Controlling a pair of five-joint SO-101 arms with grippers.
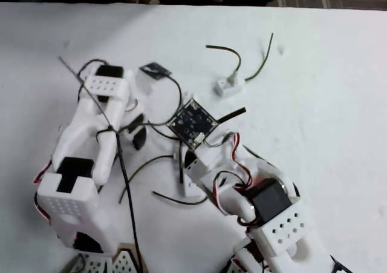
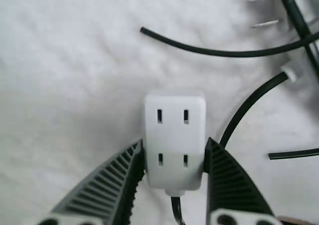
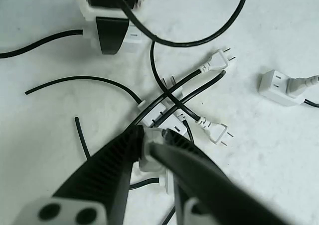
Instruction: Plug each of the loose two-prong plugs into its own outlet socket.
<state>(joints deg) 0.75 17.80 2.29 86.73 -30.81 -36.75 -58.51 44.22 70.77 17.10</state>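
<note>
Outlet socket (image 2: 174, 135) lies on the tabletop (image 1: 326, 55), left jaws clamped on its sides, slot face up. Right jaws, at 4 o'clock from it in the high view, pinch a white piece (image 3: 147, 147) in the cable tangle (image 3: 167, 93), probably a plug. Another loose plug (image 3: 215, 61) lies near. Line the prongs square with one slot pair, then press straight while the left holds firm.
</note>
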